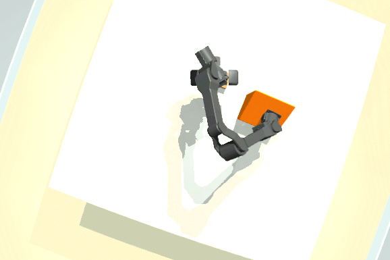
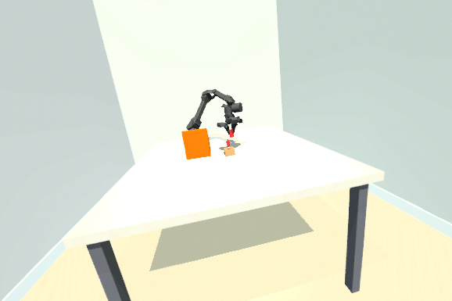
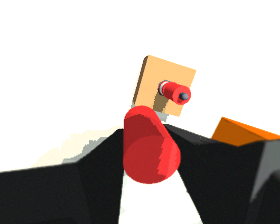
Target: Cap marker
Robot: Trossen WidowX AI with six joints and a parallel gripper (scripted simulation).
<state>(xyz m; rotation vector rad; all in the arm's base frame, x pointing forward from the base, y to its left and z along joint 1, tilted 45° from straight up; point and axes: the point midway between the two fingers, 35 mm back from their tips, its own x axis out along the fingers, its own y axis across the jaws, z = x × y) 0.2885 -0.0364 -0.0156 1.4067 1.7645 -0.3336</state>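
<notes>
Now the fingers pinch the red cap (image 3: pixel 150 149) above the marker (image 3: pixel 175 92) in its block (image 3: pixel 156 82), mid-counter (image 2: pixel 250 184).

holder block (image 1: pixel 227 83): mostly hidden under the arm in the top view
marker (image 2: pixel 228 144): tiny in the exterior view
orange box (image 3: pixel 243 132): partly hidden behind the gripper (image 3: pixel 151 165)

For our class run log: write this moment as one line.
gripper: shut on cap | cap: above marker, not on | marker: upright in holder
</notes>
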